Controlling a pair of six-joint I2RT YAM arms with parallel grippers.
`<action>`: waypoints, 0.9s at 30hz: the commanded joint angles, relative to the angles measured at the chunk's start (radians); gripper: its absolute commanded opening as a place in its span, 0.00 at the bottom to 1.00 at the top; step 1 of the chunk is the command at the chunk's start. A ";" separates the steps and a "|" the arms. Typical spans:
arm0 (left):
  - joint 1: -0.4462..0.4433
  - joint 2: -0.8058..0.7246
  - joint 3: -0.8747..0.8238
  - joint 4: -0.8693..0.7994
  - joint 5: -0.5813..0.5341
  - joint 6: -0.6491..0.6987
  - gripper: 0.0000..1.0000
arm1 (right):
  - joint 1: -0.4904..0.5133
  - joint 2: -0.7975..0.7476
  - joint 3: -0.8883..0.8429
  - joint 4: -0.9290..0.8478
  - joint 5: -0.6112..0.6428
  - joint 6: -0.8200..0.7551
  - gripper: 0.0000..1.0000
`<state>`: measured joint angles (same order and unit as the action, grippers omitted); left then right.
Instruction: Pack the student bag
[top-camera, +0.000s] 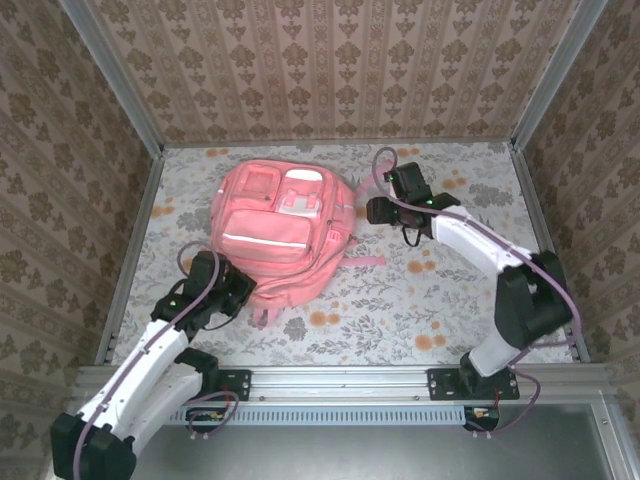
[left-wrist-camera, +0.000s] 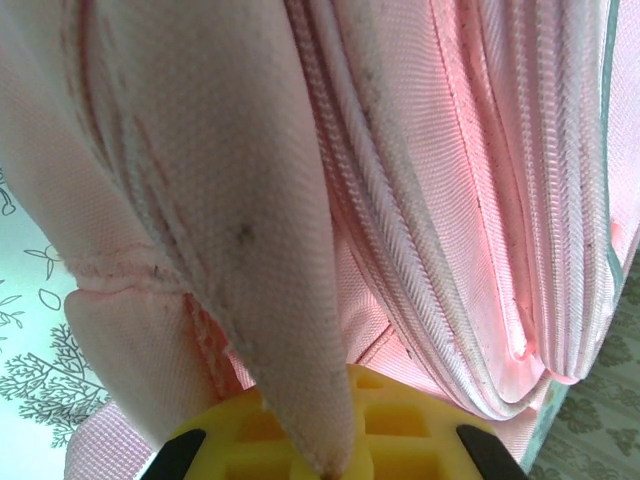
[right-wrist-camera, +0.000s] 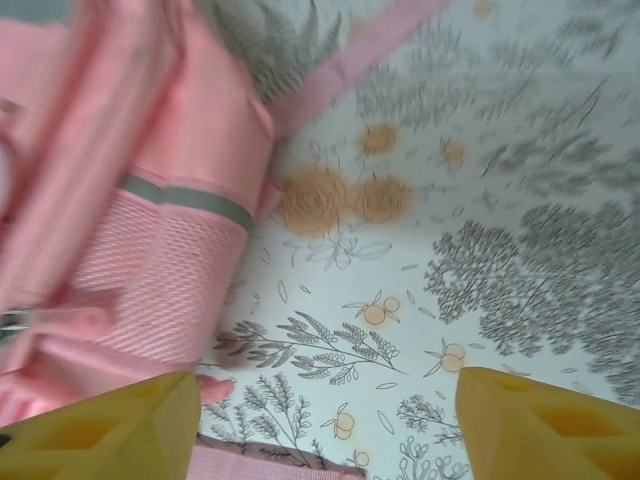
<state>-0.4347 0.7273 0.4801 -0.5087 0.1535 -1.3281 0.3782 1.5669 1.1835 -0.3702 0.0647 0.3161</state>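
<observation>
The student bag (top-camera: 285, 235), a big pink backpack with white-trimmed front pockets, lies flat in the middle of the table. My left gripper (top-camera: 238, 290) sits at its near left corner. In the left wrist view this gripper (left-wrist-camera: 325, 455) is shut, with a fold of the bag's pink fabric (left-wrist-camera: 250, 250) pinched between the yellow fingers. My right gripper (top-camera: 370, 212) is beside the bag's right side. Its yellow fingers (right-wrist-camera: 110, 425) stand wide apart over bare tablecloth, and the gripper (right-wrist-camera: 325, 420) holds nothing. The bag's mesh side pocket (right-wrist-camera: 150, 280) lies just to their left.
A floral tablecloth (top-camera: 420, 300) covers the table, with open room at the front right. A loose pink strap (top-camera: 365, 261) trails from the bag's right side. Wallpapered walls and metal posts (top-camera: 135, 110) close in the back and sides.
</observation>
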 joint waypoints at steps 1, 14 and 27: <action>-0.089 0.050 0.020 0.125 -0.100 -0.062 0.00 | -0.017 -0.107 -0.058 -0.004 0.092 0.027 0.74; -0.423 0.564 0.412 0.148 -0.207 0.049 0.11 | -0.053 -0.438 -0.257 0.016 0.203 0.039 0.98; -0.285 0.489 0.649 -0.266 -0.450 0.471 1.00 | -0.055 -0.652 -0.494 0.188 0.347 0.011 1.00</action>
<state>-0.7841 1.2808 1.0847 -0.6155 -0.1547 -1.0561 0.3294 0.9661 0.7513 -0.2836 0.3252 0.3439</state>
